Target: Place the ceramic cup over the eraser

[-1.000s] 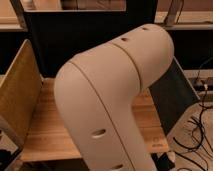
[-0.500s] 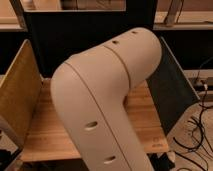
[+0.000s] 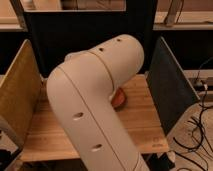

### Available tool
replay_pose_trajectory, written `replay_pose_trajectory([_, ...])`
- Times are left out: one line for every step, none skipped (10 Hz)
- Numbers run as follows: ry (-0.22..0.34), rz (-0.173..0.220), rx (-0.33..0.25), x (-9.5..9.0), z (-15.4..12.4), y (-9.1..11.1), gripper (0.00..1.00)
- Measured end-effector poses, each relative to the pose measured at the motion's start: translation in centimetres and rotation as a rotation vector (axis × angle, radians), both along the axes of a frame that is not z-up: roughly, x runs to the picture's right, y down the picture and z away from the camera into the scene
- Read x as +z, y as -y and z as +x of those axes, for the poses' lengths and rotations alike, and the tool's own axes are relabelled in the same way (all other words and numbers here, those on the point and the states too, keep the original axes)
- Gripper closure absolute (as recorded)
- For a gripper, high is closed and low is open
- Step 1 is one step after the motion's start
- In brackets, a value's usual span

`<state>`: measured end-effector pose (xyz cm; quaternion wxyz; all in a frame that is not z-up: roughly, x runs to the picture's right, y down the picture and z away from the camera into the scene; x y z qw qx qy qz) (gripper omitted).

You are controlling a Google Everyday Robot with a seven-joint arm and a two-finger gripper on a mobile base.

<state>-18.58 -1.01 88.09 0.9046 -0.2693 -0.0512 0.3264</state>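
end effector: out of our view, behind the arm [image 3: 95, 115] at frame centre; grasp we cannot tell
ceramic cup: hidden too, bearing unknown

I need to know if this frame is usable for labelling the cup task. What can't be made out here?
Gripper: not in the camera view; the arm fills the middle and its end is out of sight.
Ceramic cup and eraser: neither shows; the arm covers much of the wooden table.
Orange thing behind the arm: only an edge shows, so what it is cannot be told.
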Motion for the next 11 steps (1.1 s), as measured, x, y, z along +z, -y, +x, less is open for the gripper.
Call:
replay_pose_trajectory([-0.002,-0.011,0.000,0.9,-0.1,-0.2,0.20])
replay_pose_trajectory([-0.009,-0.033,0.001,2.2,-0.1,-0.7,0.20])
replay_pose_trajectory([-0.016,-0.052,0.000,3.1,0.1,-1.2,0.20])
replay_pose_trajectory([-0.025,-0.069,-0.002,4.0,0.2,-1.7,0.20])
replay_pose_trajectory([-0.035,-0.085,-0.001,4.7,0.4,-2.0,0.20])
replay_pose_trajectory([-0.048,-0.101,0.000,5.3,0.7,-2.2,0.20])
replay_pose_trajectory([-0.063,-0.104,-0.001,5.7,1.1,-2.0,0.21])
replay_pose_trajectory([-0.081,-0.101,-0.005,5.8,1.6,-1.7,0.27])
replay_pose_trajectory([-0.105,-0.095,-0.017,5.7,2.3,-1.3,0.38])
replay_pose_trajectory([-0.120,-0.088,-0.028,5.5,2.7,-1.1,0.49])
replay_pose_trajectory([-0.129,-0.084,-0.036,5.1,3.0,-1.0,0.59])
